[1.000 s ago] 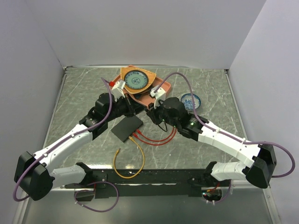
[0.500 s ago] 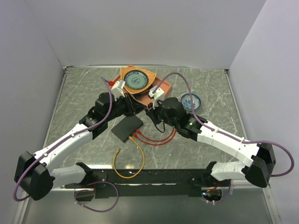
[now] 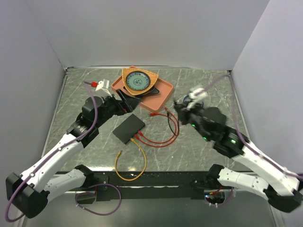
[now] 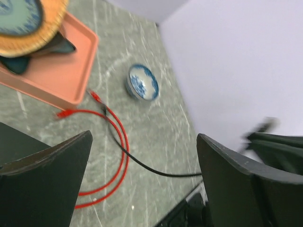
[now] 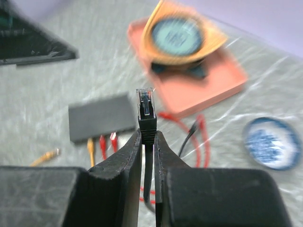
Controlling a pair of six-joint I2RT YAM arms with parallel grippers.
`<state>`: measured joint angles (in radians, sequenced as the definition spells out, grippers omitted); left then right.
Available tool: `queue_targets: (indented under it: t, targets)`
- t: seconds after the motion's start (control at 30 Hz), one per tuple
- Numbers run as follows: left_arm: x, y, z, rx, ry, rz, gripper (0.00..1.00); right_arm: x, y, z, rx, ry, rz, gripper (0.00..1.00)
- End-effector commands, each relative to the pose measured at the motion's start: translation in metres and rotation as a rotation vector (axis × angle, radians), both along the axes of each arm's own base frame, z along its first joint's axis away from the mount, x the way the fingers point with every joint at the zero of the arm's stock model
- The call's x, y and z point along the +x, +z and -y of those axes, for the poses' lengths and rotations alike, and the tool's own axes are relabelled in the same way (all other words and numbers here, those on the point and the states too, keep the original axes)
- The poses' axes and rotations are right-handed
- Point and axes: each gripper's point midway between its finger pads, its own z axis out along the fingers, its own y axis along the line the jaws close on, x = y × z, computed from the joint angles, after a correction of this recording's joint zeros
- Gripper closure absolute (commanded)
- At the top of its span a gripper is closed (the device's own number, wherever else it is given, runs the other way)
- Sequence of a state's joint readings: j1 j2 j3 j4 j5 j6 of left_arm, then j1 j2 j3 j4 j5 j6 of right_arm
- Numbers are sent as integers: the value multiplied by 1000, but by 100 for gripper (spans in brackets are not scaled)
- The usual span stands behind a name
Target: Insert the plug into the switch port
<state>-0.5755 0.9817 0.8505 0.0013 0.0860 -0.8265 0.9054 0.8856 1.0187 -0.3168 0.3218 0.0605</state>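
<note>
The left arm extends up the left side of the table [image 3: 189,156]. Its gripper [image 3: 124,97] is beside the near-left corner of the tray [image 3: 161,94], with the fingers spread wide and empty. The right arm stretches in from the right above the table. Its gripper [image 5: 147,135] pinches a black plug [image 5: 146,111], which sticks out past the fingertips. The plug is well apart from the black switch [image 3: 129,128]. The switch lies flat mid-table with a yellow cable [image 3: 137,165] and two red cables [image 3: 163,139] in its near edge.
</note>
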Motion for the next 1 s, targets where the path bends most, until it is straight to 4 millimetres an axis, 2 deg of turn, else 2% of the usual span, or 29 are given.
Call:
queue_targets:
  t: [0.0,0.07,0.13,0.2,0.3,0.4,0.43,0.47,0.53,0.57,0.67,0.73,0.97]
  targets:
    - [7,-7,-26,51,105,3,1,-11,30,57,29,-157,74,100]
    - [10,-10,-31,70,123,-2,1,-15,43,74,40,-203,88,100]
    - [15,-16,-38,95,158,-12,1,-19,39,80,13,-211,64,100]
    - [17,-21,-41,111,169,-19,1,-18,26,71,-24,-182,27,100]
    - [20,-29,-42,138,168,-33,3,-14,-13,44,-102,-99,-55,100]
    - [24,-39,-42,178,165,-33,4,-7,-68,14,-184,-19,-139,100]
    - [26,-46,-44,205,164,-36,4,-5,-76,6,-180,-10,-157,100]
    - [27,-50,-44,216,162,-37,4,-2,-95,-5,-202,14,-193,100]
    - [32,-59,-47,258,163,-45,4,-5,-122,-16,-209,50,-257,100]
    - [33,-63,-48,276,165,-53,4,-2,-133,-26,-208,64,-272,100]
    - [38,-80,-53,331,167,-78,4,-3,-160,-36,-221,84,-334,100]
    - [43,-92,-59,352,173,-99,4,-4,-171,-38,-231,84,-361,100]
    - [51,-115,-65,368,158,-145,4,-4,-178,-41,-227,89,-377,100]
